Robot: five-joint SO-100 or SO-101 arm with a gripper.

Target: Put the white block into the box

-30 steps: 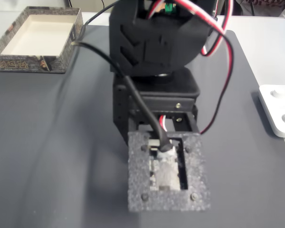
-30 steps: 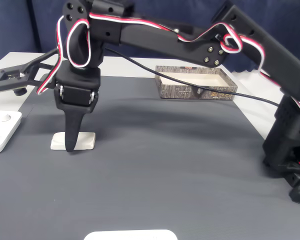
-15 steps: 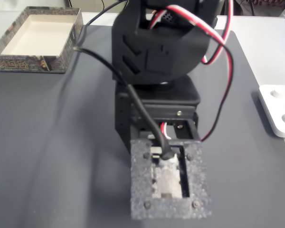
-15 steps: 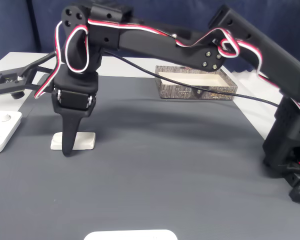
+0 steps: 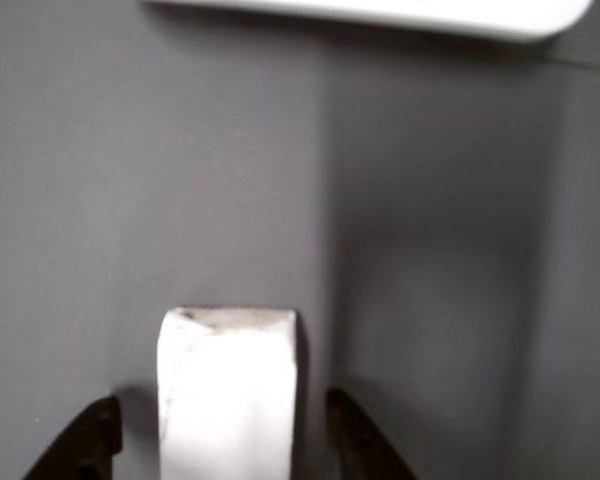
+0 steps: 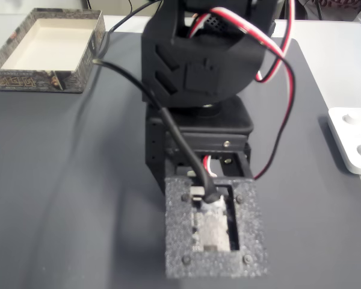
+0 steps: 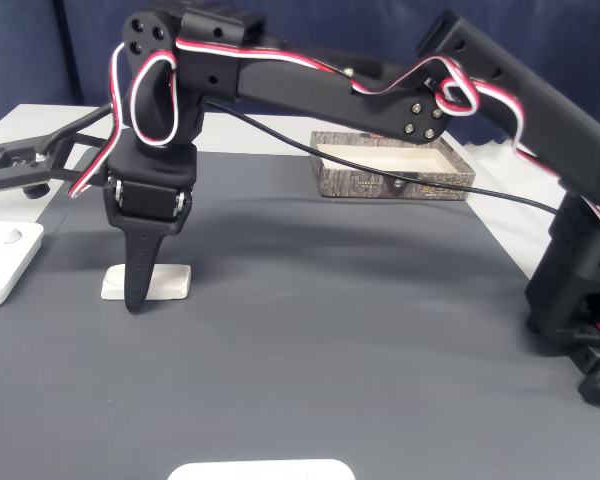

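Dark grey mat point(image 7: 360, 330) covering the tabletop. Lying flat on it near the left edge in a fixed view, the white block point(image 7: 165, 283), well apart from the box point(image 7: 392, 168) at the far edge. Reaching down over the block, the black gripper point(image 5: 220, 440), its 2 dark fingertips point(image 5: 90, 440) spread on either side of the block's sides with a gap at each, not pinching it. At the mat's left edge, just beside the block, a flat white device point(image 7: 2, 262) with round buttons.
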